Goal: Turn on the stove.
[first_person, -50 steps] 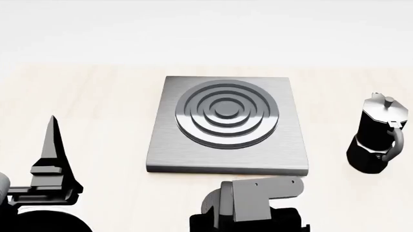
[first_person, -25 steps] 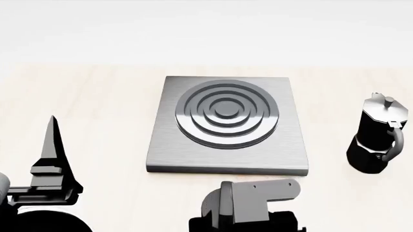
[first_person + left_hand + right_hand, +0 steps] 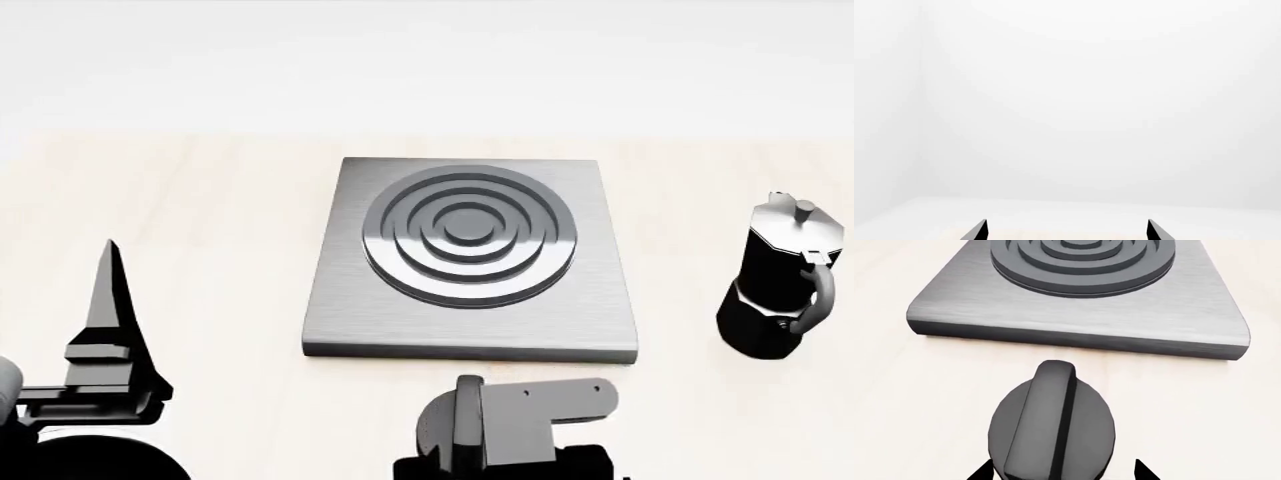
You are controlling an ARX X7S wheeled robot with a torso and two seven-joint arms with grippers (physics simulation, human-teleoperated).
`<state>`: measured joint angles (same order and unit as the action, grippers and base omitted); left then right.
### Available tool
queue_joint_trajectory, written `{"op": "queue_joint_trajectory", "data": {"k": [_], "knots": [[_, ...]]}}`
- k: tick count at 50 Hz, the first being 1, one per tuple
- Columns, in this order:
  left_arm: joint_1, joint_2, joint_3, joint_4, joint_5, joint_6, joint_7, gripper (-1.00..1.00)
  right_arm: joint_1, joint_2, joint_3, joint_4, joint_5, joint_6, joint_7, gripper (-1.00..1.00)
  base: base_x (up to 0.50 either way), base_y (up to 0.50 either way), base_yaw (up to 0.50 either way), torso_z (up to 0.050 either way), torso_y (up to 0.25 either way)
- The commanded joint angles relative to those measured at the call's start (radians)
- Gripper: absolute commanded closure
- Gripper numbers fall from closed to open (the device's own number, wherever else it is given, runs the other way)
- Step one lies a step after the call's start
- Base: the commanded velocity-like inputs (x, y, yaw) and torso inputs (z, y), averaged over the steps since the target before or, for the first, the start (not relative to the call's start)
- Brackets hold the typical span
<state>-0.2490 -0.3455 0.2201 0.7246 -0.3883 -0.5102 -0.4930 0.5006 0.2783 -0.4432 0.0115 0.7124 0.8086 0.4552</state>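
The right claw is hanging open around the knob, just in front of the stove. Closing off-centre, its fingers could be slipping off the ridge.

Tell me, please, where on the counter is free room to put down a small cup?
Bare counter lies between the stove and the moka pot, and a wider patch left of the stove, beyond the left pincer. In front of the stove it is crowded: the knob sits there with the right pincer around it.
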Motion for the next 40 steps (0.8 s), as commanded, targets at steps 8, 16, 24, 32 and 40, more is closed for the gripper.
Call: {"op": "queue_joint_trajectory", "data": {"k": [8, 16, 24, 32, 40], "knots": [[-0.001, -0.004, 0.004, 0.0, -0.006, 0.0, -0.006, -1.0, 0.009, -0.005, -0.011, 0.054, -0.011, -0.026, -0.018, -1.0, 0.0, 0.0, 0.0, 0.0, 0.0], [-0.002, -0.007, 0.004, 0.0, -0.008, 0.001, -0.008, -1.0, 0.014, -0.007, -0.015, 0.08, -0.017, -0.042, -0.029, -1.0, 0.0, 0.0, 0.0, 0.0, 0.0], [-0.002, -0.008, 0.005, -0.003, -0.01, 0.004, -0.009, -1.0, 0.017, -0.006, -0.012, 0.098, -0.018, -0.049, -0.029, -1.0, 0.0, 0.0, 0.0, 0.0, 0.0], [-0.003, -0.011, 0.006, -0.003, -0.012, 0.004, -0.012, -1.0, -0.003, 0.011, 0.008, 0.053, -0.013, -0.046, 0.01, -1.0, 0.0, 0.0, 0.0, 0.0, 0.0], [-0.004, -0.012, 0.009, -0.003, -0.014, 0.004, -0.015, -1.0, -0.02, 0.035, 0.036, -0.004, 0.005, -0.025, 0.052, -1.0, 0.0, 0.0, 0.0, 0.0, 0.0]]}}
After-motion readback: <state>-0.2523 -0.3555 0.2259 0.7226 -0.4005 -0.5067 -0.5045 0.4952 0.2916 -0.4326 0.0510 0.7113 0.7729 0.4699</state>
